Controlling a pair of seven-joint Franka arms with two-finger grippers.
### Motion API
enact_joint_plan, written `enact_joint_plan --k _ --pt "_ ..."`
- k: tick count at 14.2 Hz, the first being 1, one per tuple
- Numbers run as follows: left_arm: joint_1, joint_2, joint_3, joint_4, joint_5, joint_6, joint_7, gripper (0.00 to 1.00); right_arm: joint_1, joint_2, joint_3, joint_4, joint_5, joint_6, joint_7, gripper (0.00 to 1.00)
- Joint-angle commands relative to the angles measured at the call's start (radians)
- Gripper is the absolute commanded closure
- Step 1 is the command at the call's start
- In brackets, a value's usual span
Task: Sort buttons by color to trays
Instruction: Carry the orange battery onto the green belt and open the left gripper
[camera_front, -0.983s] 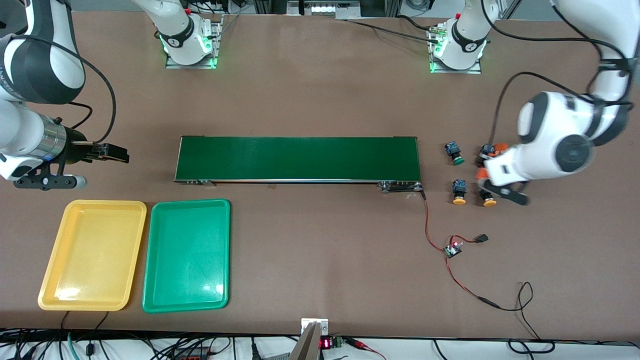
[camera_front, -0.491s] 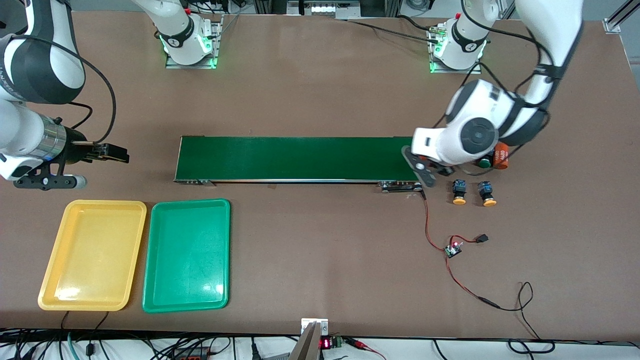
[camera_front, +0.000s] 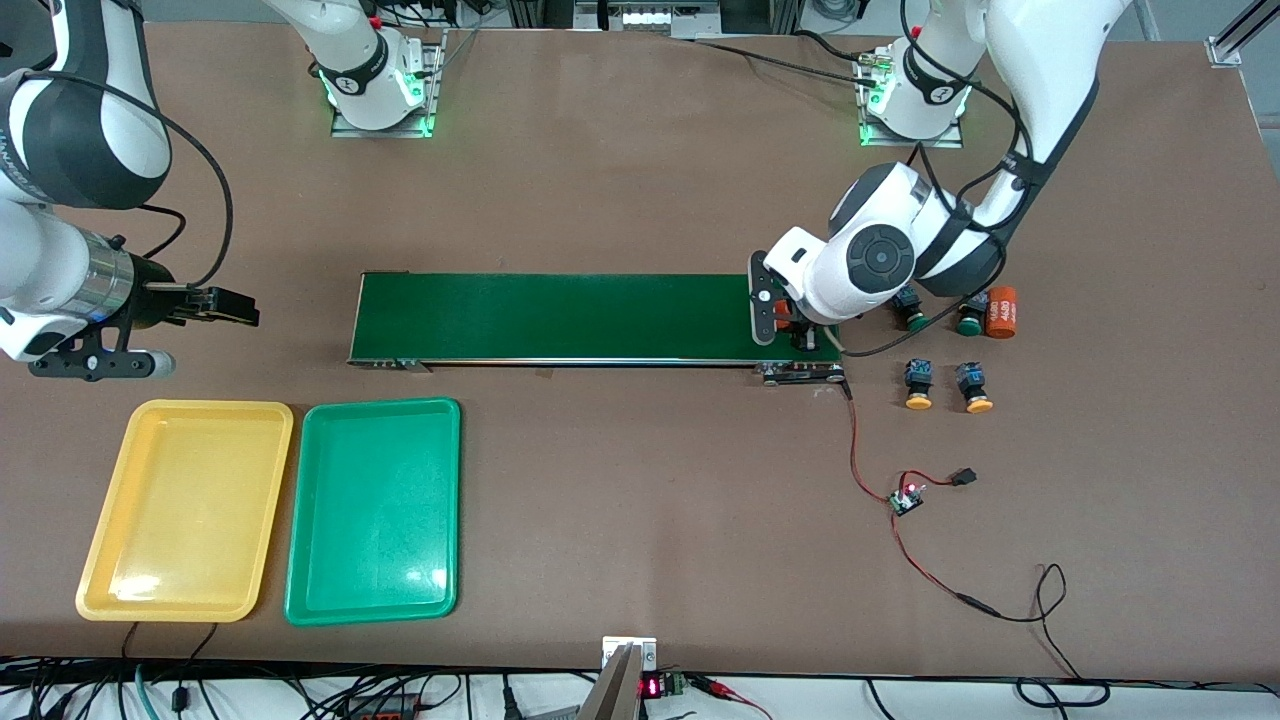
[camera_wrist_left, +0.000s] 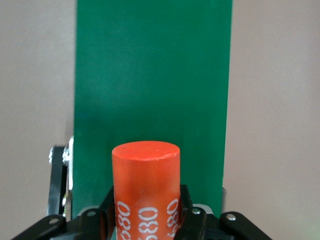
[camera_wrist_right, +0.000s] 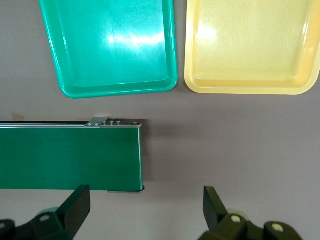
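buttons, four small push-button switches with dark bodies, stood on the brown worktop (camera_front: 640, 150) off the left arm's end of the long dark-green conveyor belt (camera_front: 560, 317): two green-capped ones (camera_front: 911, 311) (camera_front: 967, 322), partly hidden by the left arm, and nearer the front camera two yellow-orange-capped ones (camera_front: 918, 385) (camera_front: 974, 388). the shallow yellow plastic tray (camera_front: 186, 508) and the shallow green plastic tray (camera_front: 373, 508) lay side by side near the right arm's end, both holding nothing. the left gripper (camera_front: 787, 318) was over the belt's end, clenched on an orange cylinder with white numbers (camera_wrist_left: 145, 190). another orange cylinder (camera_front: 1001, 311) lay just beside a green-capped button. the right gripper (camera_front: 222, 306) waited with fingers spread wide, over bare worktop off the belt's other end.
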Motion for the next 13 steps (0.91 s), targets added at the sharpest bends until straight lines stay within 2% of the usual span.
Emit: enact_joint_plan --k 1,2,6,8,10,13 --pt "0.002 0.000 -0.006 -0.014 0.051 0.024 0.059 0.49 -0.004 0.001 -0.002 0.003 0.013 -0.006 -0.015 0.00" --pt "0.002 0.000 -0.006 -0.014 0.060 0.021 0.062 0.00 -0.004 0.001 -0.002 0.003 0.013 -0.009 -0.015 0.00" --pt "0.021 -0.033 -0.003 0.006 0.058 -0.062 0.050 0.00 -0.008 0.002 -0.002 0.001 0.013 -0.010 -0.017 0.00" --pt "0.065 -0.053 -0.003 0.032 0.057 -0.105 0.004 0.00 -0.008 0.002 -0.002 0.001 0.016 -0.010 -0.016 0.00" --pt "0.075 -0.052 -0.002 0.069 0.057 -0.141 -0.062 0.00 -0.008 0.002 -0.002 0.001 0.016 -0.010 -0.017 0.00" --pt "0.079 -0.060 0.009 0.129 0.055 -0.235 -0.276 0.00 -0.011 0.002 -0.002 0.000 0.016 -0.012 -0.017 0.00"
